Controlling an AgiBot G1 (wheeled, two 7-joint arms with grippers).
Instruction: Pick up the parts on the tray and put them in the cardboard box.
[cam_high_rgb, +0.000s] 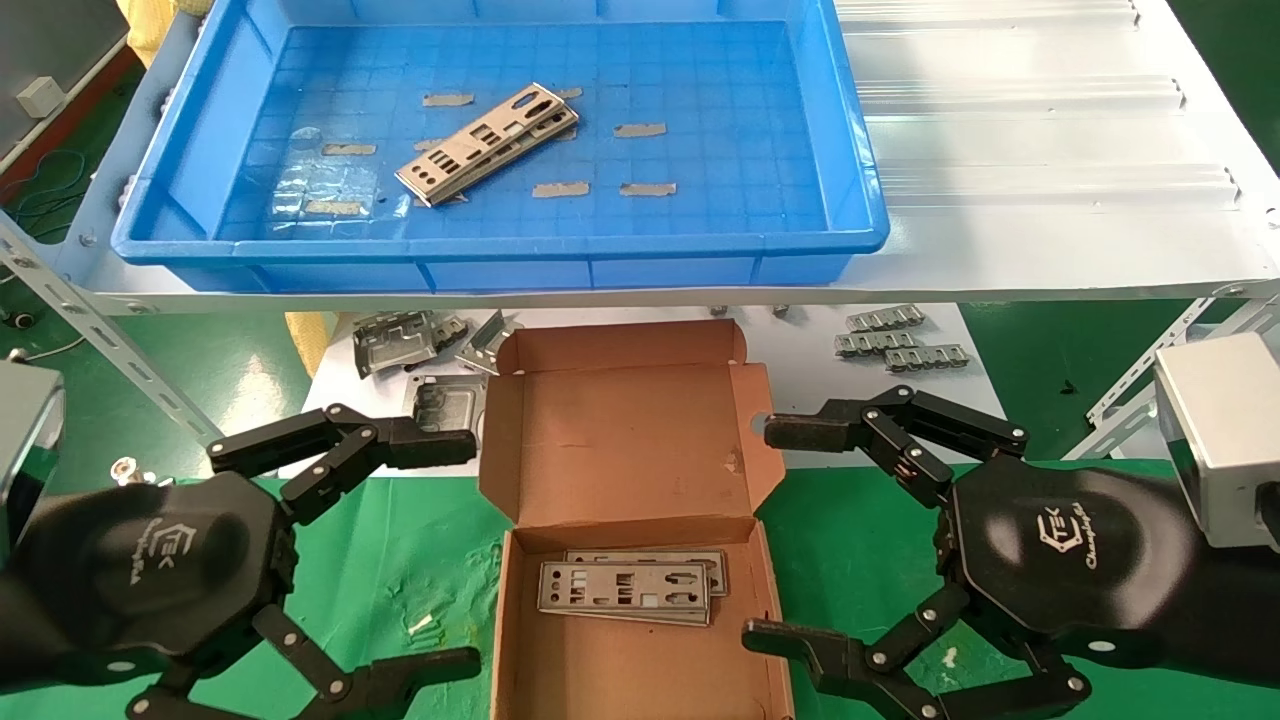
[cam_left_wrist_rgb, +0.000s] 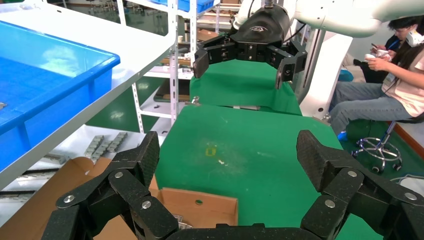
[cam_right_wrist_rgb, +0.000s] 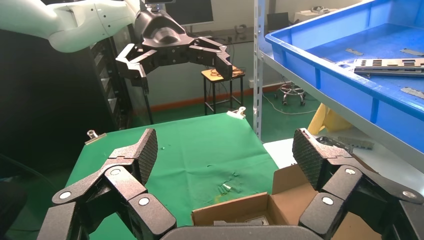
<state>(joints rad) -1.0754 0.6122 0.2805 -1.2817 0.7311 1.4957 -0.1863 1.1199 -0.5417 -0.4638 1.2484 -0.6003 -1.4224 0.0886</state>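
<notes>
Head view shows both claws spread wide and empty, left claw (cam_high_rgb: 440, 545) and right claw (cam_high_rgb: 775, 535) flanking the box (cam_high_rgb: 625, 450) on the green bench (cam_high_rgb: 870, 540). Two parts (cam_high_rgb: 488, 143) lie stacked in the tray (cam_high_rgb: 500, 245); two more (cam_high_rgb: 628, 588) sit in the box. The likely risks are grabbing both stacked plates at once, or a thin plate slipping against the tray floor.

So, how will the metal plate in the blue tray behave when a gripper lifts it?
The plate is thin punched sheet metal, so probably light and stiff, perhaps flexing slightly. It lies flat on another one on the tray floor, so its bare surface may slip or drag its neighbour.
</notes>
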